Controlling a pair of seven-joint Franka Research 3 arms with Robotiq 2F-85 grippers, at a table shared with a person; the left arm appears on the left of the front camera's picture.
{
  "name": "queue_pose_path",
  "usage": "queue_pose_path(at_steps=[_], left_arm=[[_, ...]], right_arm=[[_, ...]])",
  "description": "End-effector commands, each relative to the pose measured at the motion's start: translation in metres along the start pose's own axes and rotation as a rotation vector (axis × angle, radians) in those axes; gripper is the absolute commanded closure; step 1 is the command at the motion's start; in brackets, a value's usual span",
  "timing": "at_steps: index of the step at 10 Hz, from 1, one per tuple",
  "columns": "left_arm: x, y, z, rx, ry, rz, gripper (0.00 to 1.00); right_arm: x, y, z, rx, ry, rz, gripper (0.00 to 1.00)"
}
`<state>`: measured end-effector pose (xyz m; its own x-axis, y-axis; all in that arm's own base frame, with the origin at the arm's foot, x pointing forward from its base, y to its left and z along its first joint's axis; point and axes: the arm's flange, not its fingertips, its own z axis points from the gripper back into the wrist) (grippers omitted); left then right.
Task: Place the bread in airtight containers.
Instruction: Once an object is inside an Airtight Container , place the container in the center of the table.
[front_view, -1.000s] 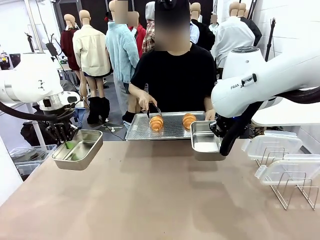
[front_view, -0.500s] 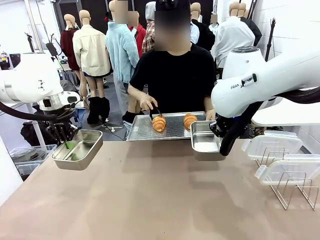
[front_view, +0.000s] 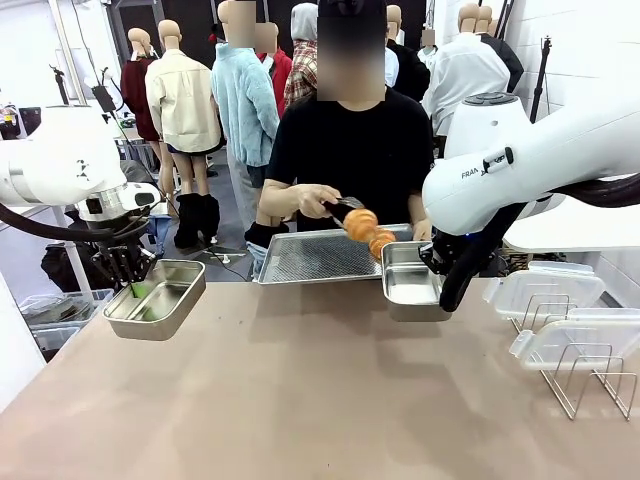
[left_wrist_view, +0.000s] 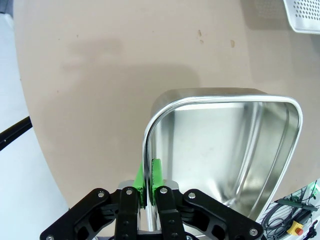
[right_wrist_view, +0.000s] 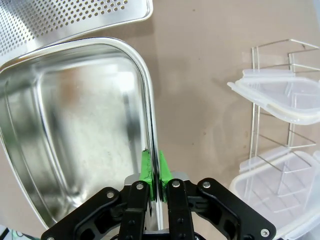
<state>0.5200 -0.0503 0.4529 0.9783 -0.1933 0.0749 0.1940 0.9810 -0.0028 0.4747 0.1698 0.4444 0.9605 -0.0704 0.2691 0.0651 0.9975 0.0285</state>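
A person's hand holds black tongs with one croissant (front_view: 360, 222) lifted above the perforated tray (front_view: 310, 260), close to the right tin (front_view: 408, 280). Another croissant (front_view: 382, 243) lies at the tray's right end. My right gripper (front_view: 432, 264) is shut on that tin's rim, its green pads (right_wrist_view: 154, 167) pinching the edge; the right tin (right_wrist_view: 75, 125) is empty inside. My left gripper (front_view: 135, 287) is shut on the rim of the left tin (front_view: 158, 297), held off the table's left edge. The left tin (left_wrist_view: 225, 150) is also empty, with the left gripper (left_wrist_view: 150, 175) on its rim.
A wire rack (front_view: 585, 375) at the right carries clear plastic lids (front_view: 545, 285), also visible in the right wrist view as lids (right_wrist_view: 280, 95). The tan tabletop (front_view: 320, 390) stretches open across the middle and front. The person stands at the far side behind the tray.
The person has picked the left croissant off the tray with the tongs and carried it up and to the right, toward the right tin. Both arms and tins have stayed still.
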Motion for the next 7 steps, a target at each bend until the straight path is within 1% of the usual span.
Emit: queue_pose_path(at_steps=[1,7], left_arm=[[-0.0006,0.0007,0.0024,0.002,-0.004,-0.008,1.00],[-0.0006,0.0007,0.0024,0.002,-0.004,-0.008,1.00]], right_arm=[[0.0005,0.0008,0.0028,0.006,-0.008,-0.001,1.00],[0.0005,0.0008,0.0028,0.006,-0.008,-0.001,1.00]])
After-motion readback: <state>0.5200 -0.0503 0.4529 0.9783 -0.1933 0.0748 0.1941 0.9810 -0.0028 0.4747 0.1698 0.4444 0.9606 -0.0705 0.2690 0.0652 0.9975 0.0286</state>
